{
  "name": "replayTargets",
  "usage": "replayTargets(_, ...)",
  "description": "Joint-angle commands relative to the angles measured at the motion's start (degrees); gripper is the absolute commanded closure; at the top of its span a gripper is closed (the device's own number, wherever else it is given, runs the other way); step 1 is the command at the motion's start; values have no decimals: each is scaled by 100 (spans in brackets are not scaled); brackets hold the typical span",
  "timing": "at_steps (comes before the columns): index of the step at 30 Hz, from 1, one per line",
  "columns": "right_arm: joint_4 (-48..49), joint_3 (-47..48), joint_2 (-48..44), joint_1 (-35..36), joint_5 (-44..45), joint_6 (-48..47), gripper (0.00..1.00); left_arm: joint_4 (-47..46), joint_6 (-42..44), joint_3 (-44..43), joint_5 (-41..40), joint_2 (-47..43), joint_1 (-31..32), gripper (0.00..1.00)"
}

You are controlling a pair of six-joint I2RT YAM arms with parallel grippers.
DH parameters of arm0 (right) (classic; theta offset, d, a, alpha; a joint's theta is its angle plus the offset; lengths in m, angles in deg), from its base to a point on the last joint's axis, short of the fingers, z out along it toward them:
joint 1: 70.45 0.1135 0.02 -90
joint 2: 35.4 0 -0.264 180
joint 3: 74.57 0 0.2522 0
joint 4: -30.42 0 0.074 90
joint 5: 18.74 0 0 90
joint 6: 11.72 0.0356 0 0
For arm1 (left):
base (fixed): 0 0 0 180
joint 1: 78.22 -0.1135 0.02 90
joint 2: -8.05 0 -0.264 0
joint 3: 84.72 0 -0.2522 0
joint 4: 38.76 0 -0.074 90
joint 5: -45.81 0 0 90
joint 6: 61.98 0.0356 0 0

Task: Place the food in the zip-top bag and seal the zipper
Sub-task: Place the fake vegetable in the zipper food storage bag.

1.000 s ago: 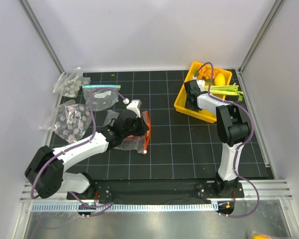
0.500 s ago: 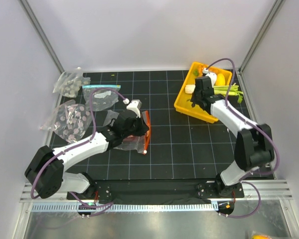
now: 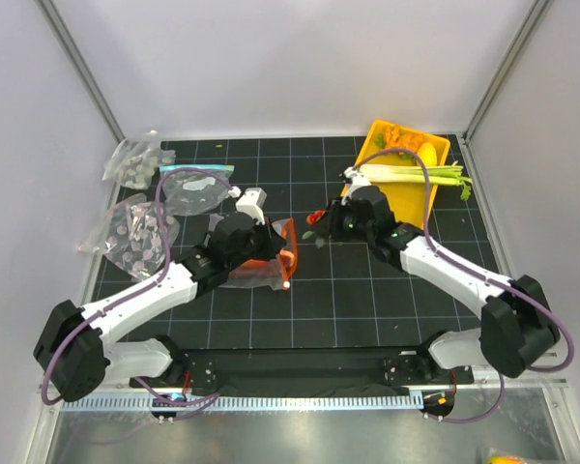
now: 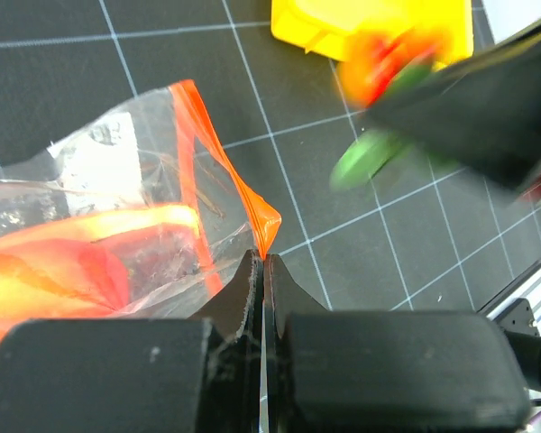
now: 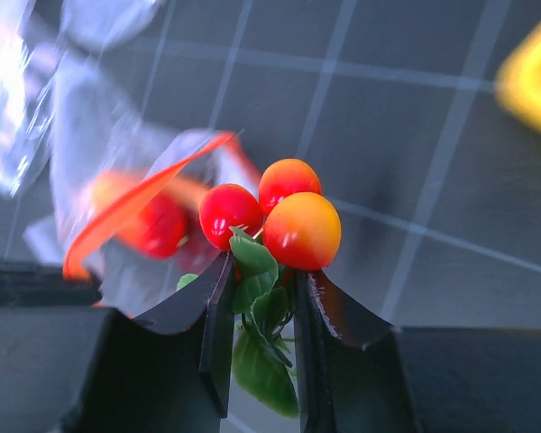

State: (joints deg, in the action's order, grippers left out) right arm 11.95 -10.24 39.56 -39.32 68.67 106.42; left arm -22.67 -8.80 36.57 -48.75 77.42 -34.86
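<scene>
The zip-top bag (image 3: 261, 263) lies crinkled on the black mat, with red and orange food inside it (image 4: 63, 271). My left gripper (image 3: 274, 239) is shut on the zipper (image 4: 263, 225), the orange-red strip, and holds that edge raised so the mouth gapes. My right gripper (image 3: 325, 224) is shut on the green stem of a cluster of small red and orange tomatoes (image 5: 284, 212). It holds the cluster just right of the bag mouth (image 5: 140, 203), above the mat. The cluster shows blurred in the left wrist view (image 4: 388, 72).
A yellow tray (image 3: 443, 147) at the back right holds green leek stalks (image 3: 420, 174) and orange pieces. At the left lie a clear bag with a light-blue strip (image 3: 195, 188) and two clear bags of dotted pieces (image 3: 135, 159) (image 3: 133, 237).
My right arm left the yellow tray and swung left to the bag mouth, carrying the tomato cluster. My left gripper kept its hold on the zipper and shifted slightly.
</scene>
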Motion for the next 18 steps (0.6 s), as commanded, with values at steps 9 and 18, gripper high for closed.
replayTargets(9, 1691, 164, 1398, 656, -2122, 473, 89, 48, 114, -75, -151, -467, -20, 100)
replayTargets(18, 2710, -55, 1390, 1333, -1957, 350, 89, -407, -220, 57, 1356, -820, -29, 100)
